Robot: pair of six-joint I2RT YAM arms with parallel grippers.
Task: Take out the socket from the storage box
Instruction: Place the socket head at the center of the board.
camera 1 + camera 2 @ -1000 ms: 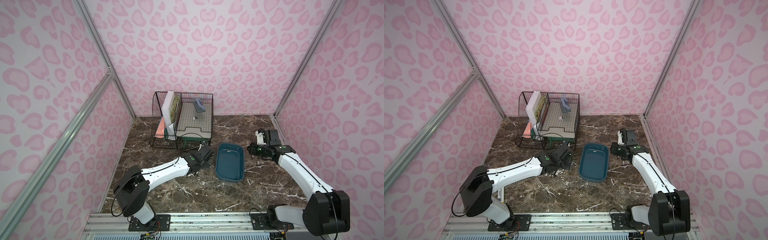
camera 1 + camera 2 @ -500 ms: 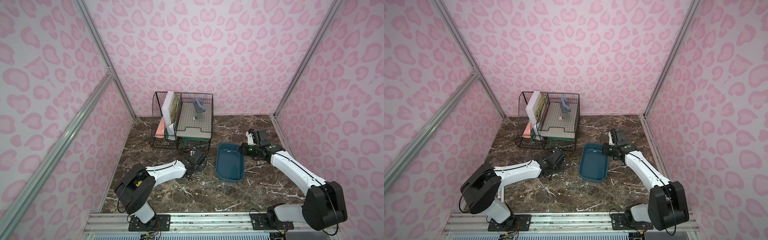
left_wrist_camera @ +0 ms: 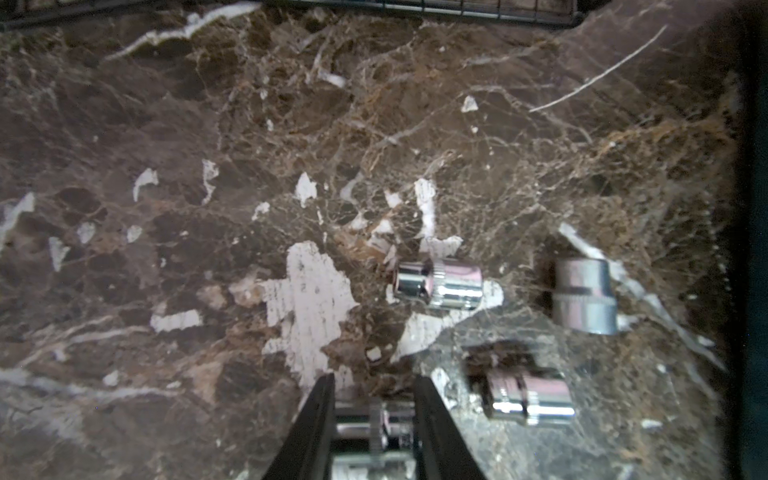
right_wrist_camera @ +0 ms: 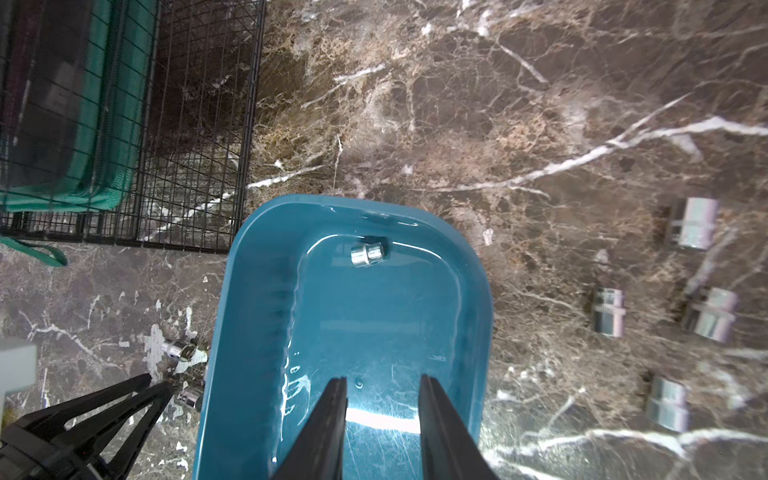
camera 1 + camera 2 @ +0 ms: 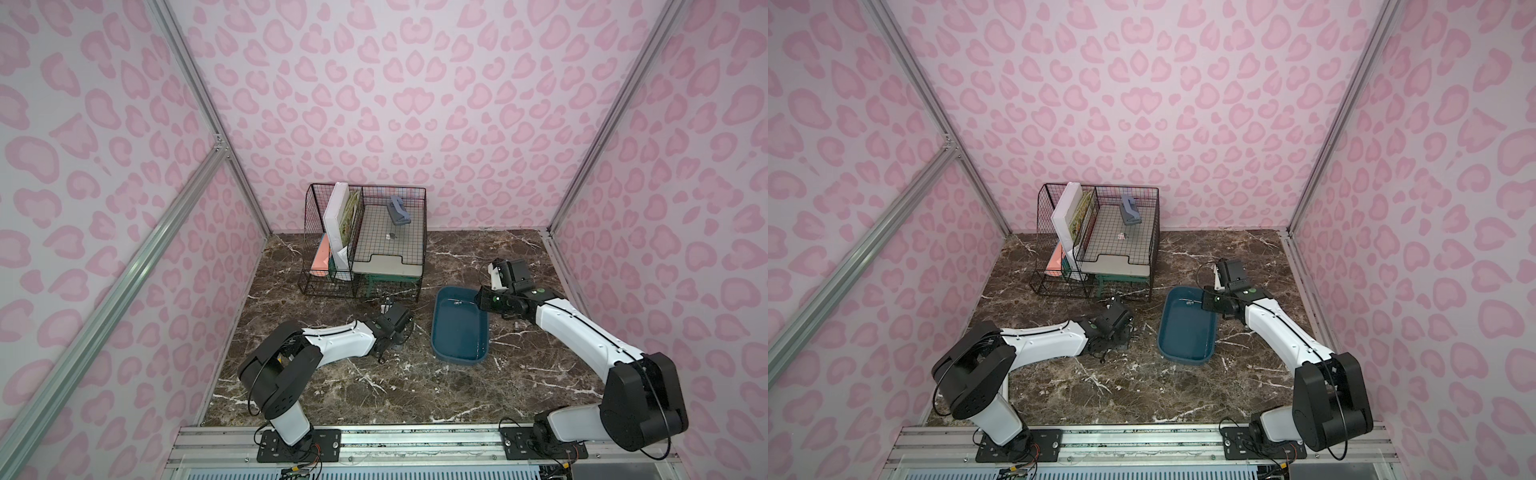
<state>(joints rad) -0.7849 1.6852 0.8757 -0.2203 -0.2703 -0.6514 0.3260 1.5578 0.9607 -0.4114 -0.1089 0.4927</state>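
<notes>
Hazard: socket [image 5: 457, 303] lies in storage box [image 5: 457, 340], upper end, right of centre in a top view. Right gripper [image 4: 380, 386], parted and empty, may set it rolling. Left gripper [image 3: 374, 390] clamps another socket [image 3: 374, 424].

Storage box [image 4: 478, 286] lies open above; wire organiser [image 4: 195, 124] stands near one corner.

Pink leopard-print walls [image 5: 374, 104], aluminium corner posts [image 5: 210, 112], dark marble floor [image 5: 374, 395]

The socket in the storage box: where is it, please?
Right wrist view: the socket lies inside the storage box at its far end, ahead of the right end effector.
</notes>
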